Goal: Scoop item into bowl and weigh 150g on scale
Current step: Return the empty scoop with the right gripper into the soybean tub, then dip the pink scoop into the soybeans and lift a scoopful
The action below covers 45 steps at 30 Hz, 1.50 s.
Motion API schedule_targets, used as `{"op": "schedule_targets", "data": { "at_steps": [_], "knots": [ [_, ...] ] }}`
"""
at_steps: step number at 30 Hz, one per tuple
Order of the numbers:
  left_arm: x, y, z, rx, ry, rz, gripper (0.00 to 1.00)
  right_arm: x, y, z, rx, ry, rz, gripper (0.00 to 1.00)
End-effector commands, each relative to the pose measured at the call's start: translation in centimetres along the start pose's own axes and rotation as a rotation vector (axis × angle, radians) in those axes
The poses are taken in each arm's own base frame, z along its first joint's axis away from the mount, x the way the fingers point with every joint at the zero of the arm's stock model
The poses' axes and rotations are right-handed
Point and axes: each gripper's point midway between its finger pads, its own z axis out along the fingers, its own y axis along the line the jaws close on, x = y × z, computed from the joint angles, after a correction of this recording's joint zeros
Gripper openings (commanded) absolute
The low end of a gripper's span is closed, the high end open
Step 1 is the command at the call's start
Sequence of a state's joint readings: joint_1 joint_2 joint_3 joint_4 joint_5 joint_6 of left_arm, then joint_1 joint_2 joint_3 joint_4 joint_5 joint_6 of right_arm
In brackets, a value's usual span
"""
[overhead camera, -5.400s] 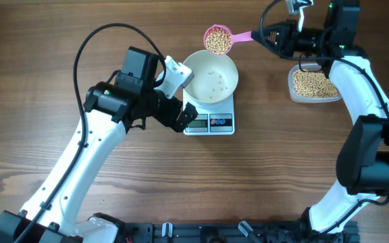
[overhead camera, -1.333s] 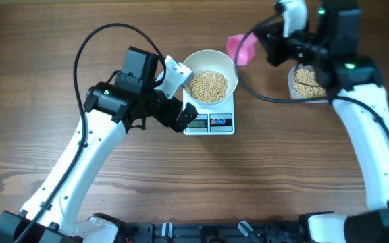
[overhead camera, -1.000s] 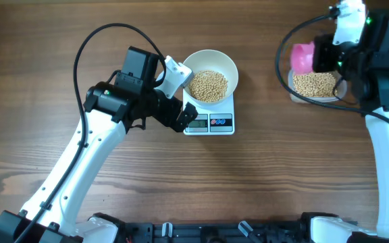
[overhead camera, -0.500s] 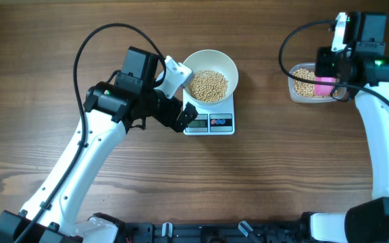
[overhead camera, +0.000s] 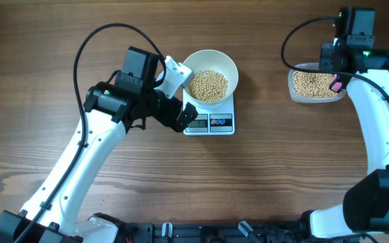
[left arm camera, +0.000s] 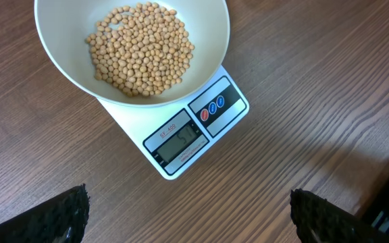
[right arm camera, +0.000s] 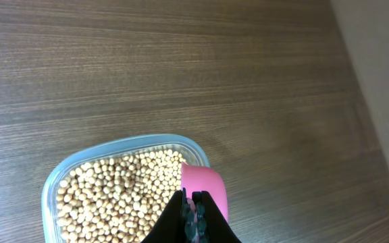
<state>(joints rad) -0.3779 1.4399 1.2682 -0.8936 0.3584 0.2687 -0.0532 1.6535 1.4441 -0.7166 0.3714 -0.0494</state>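
Note:
The white bowl [overhead camera: 231, 66] stands on the scale [overhead camera: 209, 123] and holds a heap of tan beans [overhead camera: 209, 85]. My left gripper [overhead camera: 179, 113] is open just left of the scale's front. In the left wrist view the bowl [left arm camera: 58, 66], the beans [left arm camera: 140, 47] and the scale's display [left arm camera: 183, 144] lie ahead of the open left gripper [left arm camera: 191, 226], which holds nothing. My right gripper [right arm camera: 194, 210] is shut on the handle of a pink scoop [right arm camera: 206, 189]. The scoop hangs over the right edge of a clear tub of beans [right arm camera: 113, 199].
The clear tub [overhead camera: 314, 84] sits at the far right of the wooden table, under the right arm [overhead camera: 356, 54]. The left arm's black cable [overhead camera: 90, 40] loops over the table's left. A pale edge [right arm camera: 377, 74] runs along the right side of the right wrist view.
The right arm swung the pink scoop from beside the bowl over to the tub and lowered it toward the beans. The left arm, bowl and scale stayed put.

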Motion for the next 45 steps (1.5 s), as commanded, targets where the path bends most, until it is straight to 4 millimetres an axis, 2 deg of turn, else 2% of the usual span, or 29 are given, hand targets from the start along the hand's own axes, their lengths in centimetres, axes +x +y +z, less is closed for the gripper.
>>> {"op": "schedule_targets", "data": {
  "at_steps": [1,7,15,24,29,34,40,45],
  "knots": [
    [-0.5,-0.3,-0.4,0.012,-0.018,0.022,1.0,0.1,-0.2,1.1,0.033,0.022,-0.009,0.04],
    [-0.5,-0.3,-0.4,0.012,-0.018,0.022,1.0,0.1,0.1,1.7,0.031,0.026,-0.012,0.04],
    [-0.5,-0.3,-0.4,0.012,-0.018,0.022,1.0,1.4,1.5,4.1,0.003,0.083,-0.04,0.04],
    [-0.5,-0.3,-0.4,0.012,-0.018,0.022,1.0,2.5,5.0,6.4,-0.145,0.12,-0.127,0.04],
    [-0.5,-0.3,-0.4,0.012,-0.018,0.022,1.0,2.5,7.4,6.1,-0.285,0.107,-0.141,0.04],
    [-0.5,-0.3,-0.4,0.012,-0.018,0.022,1.0,2.5,9.0,5.6,-0.382,0.103,-0.133,0.04],
    [-0.5,-0.3,-0.4,0.012,-0.018,0.022,1.0,2.5,10.4,4.9,-0.474,0.102,-0.114,0.04],
    [-0.5,-0.3,-0.4,0.012,-0.018,0.022,1.0,2.5,10.8,4.7,-0.499,0.109,-0.067,0.04]
  ]
}}
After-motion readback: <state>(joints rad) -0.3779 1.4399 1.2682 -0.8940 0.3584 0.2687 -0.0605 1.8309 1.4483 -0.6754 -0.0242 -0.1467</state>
